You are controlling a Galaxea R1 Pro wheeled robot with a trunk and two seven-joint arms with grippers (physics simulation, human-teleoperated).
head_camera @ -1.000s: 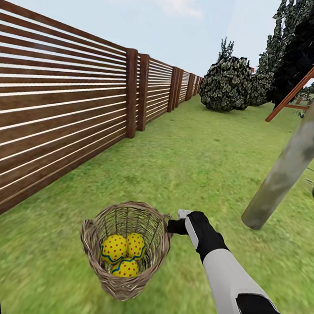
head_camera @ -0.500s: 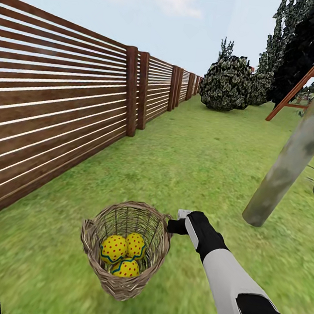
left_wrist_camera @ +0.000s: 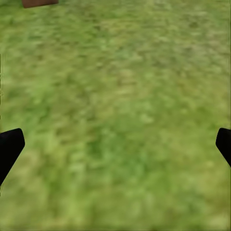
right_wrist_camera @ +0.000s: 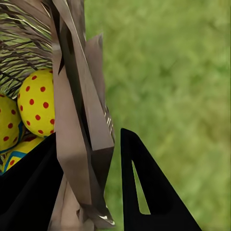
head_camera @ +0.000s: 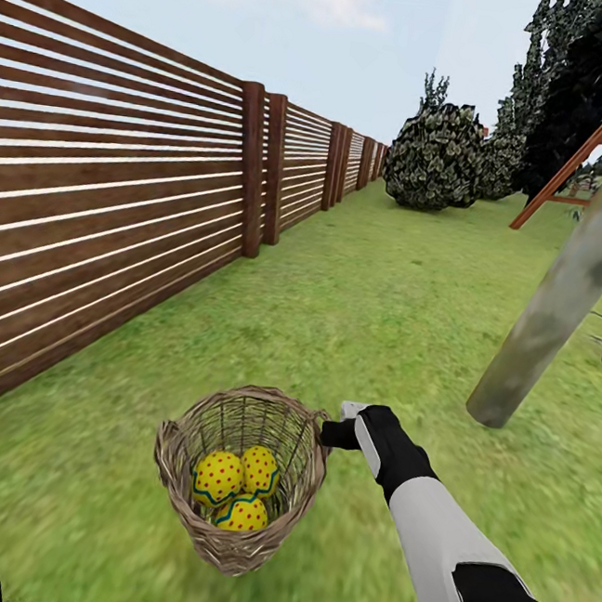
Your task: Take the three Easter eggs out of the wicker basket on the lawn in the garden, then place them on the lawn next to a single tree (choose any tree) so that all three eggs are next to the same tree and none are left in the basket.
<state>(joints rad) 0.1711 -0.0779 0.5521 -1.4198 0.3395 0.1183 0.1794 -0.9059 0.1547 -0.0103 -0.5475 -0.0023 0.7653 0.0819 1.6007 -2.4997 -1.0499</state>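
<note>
Right arm extended forward, right gripper [head_camera: 334, 433] clamped on wicker basket [head_camera: 240, 476] rim (handle side); left gripper [left_wrist_camera: 115, 144] fingers spread.

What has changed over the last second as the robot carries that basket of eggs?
The view shifted slightly, so the camera moved: the tree and fence slid a little. The right end effector stays clamped on the wicker basket rim, all three Easter eggs inside.

Slatted brown fence [head_camera: 117, 196] along green grass, round bushes [head_camera: 436, 159] and pale sky beyond.
</note>
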